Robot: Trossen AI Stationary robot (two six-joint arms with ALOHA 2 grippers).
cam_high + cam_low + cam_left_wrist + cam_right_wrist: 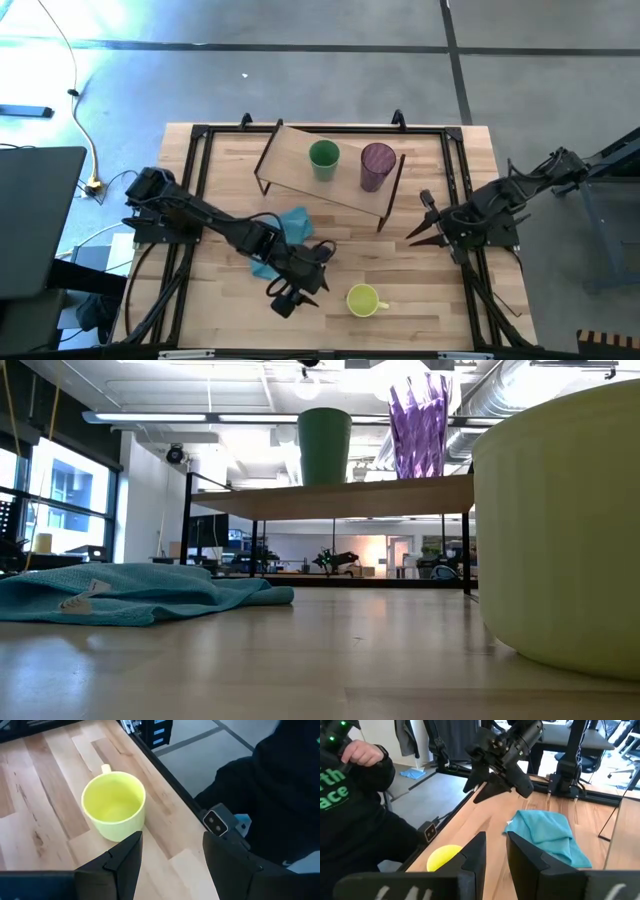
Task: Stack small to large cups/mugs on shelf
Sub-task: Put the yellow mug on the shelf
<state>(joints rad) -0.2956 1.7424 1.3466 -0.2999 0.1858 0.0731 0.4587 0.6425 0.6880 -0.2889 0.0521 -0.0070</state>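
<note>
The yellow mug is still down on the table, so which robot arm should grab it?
The left one. Its hand is open, just beside the yellow mug, and its wrist camera looks straight at the mug. The right hand waits farther away, by the shelf end.

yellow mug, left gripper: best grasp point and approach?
Pinch the rim wall of the yellow mug from above, probably: it stands upright and open-topped, apart from other things. The left gripper is open beside it; avoid the handle side.

Your left gripper [300, 290] hangs low over the desk's front, fingers [125, 857] parted. Your right gripper [425, 225] waits at the right side, fingers [475, 852] slightly apart.
</note>
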